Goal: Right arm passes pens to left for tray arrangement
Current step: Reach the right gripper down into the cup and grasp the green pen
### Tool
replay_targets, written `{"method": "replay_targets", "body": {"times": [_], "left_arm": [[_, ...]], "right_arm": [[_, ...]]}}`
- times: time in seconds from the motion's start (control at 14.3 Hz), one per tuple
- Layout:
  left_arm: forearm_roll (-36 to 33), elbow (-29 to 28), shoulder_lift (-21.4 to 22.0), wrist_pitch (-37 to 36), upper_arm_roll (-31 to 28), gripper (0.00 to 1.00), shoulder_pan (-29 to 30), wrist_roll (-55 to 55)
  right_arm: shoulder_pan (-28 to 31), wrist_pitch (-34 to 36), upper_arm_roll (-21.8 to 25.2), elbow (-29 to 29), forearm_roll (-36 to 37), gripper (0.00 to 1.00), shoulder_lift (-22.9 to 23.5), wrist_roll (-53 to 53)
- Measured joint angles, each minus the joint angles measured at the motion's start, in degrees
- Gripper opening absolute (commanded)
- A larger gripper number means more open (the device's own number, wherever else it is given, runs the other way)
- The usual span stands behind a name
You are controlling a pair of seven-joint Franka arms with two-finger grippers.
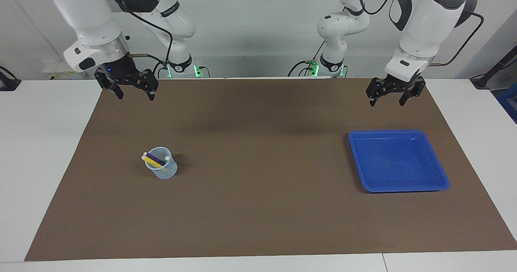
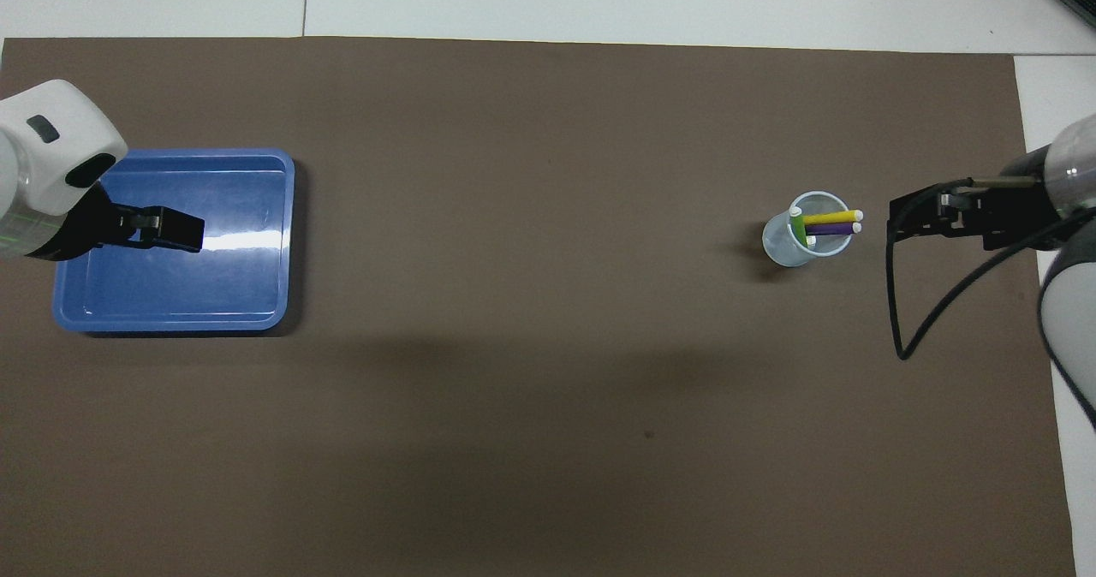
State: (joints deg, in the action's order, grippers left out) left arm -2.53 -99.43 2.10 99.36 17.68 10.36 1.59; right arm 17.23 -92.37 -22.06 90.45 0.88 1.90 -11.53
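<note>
Reaching into the small clear cup (image 1: 162,168), seen at lower left of the facing view, is judged the riskiest step ahead: three pens (image 1: 155,159) are leaned together inside it, the yellow and purple ones lying side by side with the green one tucked against the rim, so two could be pinched at once, or the light cup could be tipped and rolled across the brown mat (image 1: 258,207) on the tabletop. The blue tray (image 1: 440,183), at lower right of that view, is left bare, and a pen released from height could bounce over its low rim. Higher in the frame, at upper left, the right hand (image 1: 133,94) is held in the air with fingers spread and nothing in them; at upper right the left hand (image 1: 387,99) hangs likewise spread and empty. A misaligned handover between them could drop a pen onto the mat.
</note>
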Motion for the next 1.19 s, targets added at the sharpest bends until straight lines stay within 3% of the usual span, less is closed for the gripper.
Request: {"method": "replay_targets", "body": {"times": [0.49, 0.77, 1.19], "left_arm": [[0.0, 0.0, 0.3, 0.0, 0.0, 1.0, 0.0, -0.2], [0.0, 0.0, 0.4, 0.0, 0.0, 1.0, 0.0, -0.2], [0.0, 0.0, 0.4, 0.3, 0.1, 1.0, 0.0, -0.3]], "right_arm": [[-2.9, -13.0, -0.1, 0.7, 0.2, 0.91, 4.3, 1.2], [-2.8, -18.9, 0.0, 3.5, 0.2, 0.88, 4.9, 10.6], [-2.6, -20.4, 0.0, 6.5, 0.2, 0.87, 4.9, 27.7]]}}
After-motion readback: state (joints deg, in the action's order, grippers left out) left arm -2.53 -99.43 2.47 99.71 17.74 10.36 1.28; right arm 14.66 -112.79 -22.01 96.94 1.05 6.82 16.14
